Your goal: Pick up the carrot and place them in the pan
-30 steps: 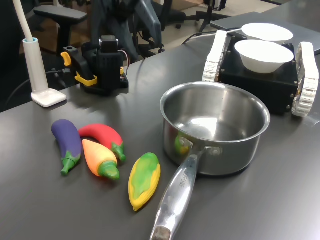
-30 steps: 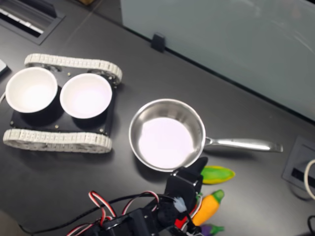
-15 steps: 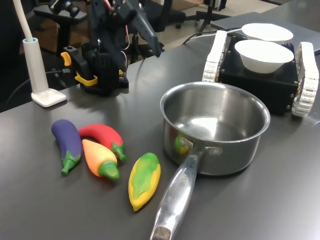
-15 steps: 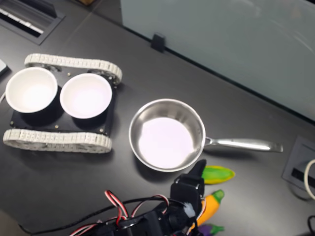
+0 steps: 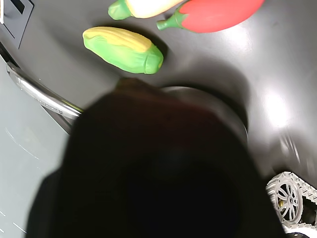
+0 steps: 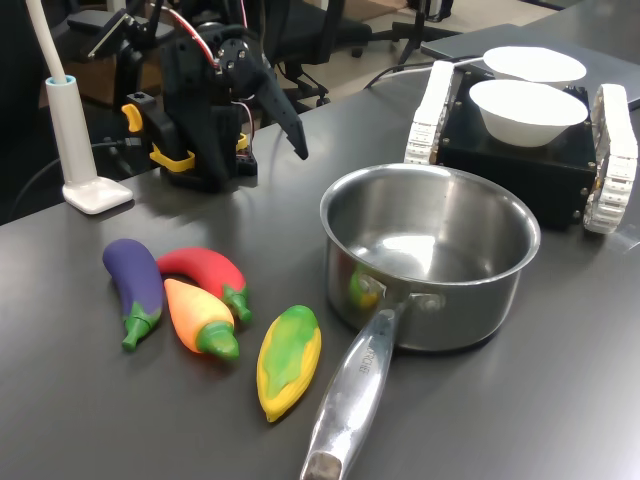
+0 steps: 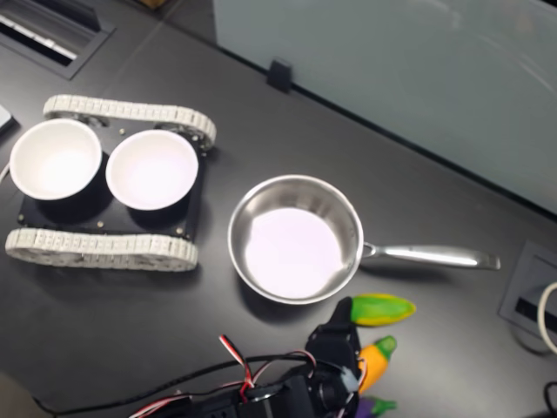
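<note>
The carrot (image 6: 200, 317) lies on the dark table between a red chili and a purple eggplant, its green end toward the front. In the second exterior view the carrot (image 7: 372, 363) shows partly beside the arm. In the wrist view only the carrot's (image 5: 143, 6) edge shows. The steel pan (image 6: 430, 250) stands empty to the first exterior view's right of the vegetables, handle toward the front. My gripper (image 6: 298, 148) hangs in the air near the arm's base, pointing down toward the table, well apart from the carrot. Its fingers are partly open with nothing held. A dark blur fills the wrist view's middle.
A red chili (image 6: 205, 268), purple eggplant (image 6: 135, 285) and corn cob (image 6: 290, 358) lie around the carrot. Two white bowls (image 6: 527, 108) sit on a tracked black vehicle (image 6: 520, 160) behind the pan. A white lamp base (image 6: 95, 192) stands at the first exterior view's left.
The arm has unfolded from its base. The gripper moved a little downward. The vegetables and pan have not moved.
</note>
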Controlling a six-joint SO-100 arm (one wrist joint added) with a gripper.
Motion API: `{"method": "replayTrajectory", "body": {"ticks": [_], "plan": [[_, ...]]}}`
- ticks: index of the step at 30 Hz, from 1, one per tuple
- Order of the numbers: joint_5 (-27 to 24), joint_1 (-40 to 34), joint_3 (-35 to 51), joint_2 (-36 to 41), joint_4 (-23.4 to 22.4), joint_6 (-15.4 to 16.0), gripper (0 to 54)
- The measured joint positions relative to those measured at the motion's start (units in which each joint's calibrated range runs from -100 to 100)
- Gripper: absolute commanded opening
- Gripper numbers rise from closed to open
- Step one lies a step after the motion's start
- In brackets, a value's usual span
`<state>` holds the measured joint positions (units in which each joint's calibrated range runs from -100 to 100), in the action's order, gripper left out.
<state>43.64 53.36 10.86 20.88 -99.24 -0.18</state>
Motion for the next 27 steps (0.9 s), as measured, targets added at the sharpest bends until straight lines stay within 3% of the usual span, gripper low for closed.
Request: {"method": "replayTrajectory", "body": {"ticks": [9,27], "plan": [[5.86,5.06,-4.62,-2.19,1.1,0.0,35.0],[12.7,11.55,-14.48,-7.58,13.43,-2.48,35.4]]}}
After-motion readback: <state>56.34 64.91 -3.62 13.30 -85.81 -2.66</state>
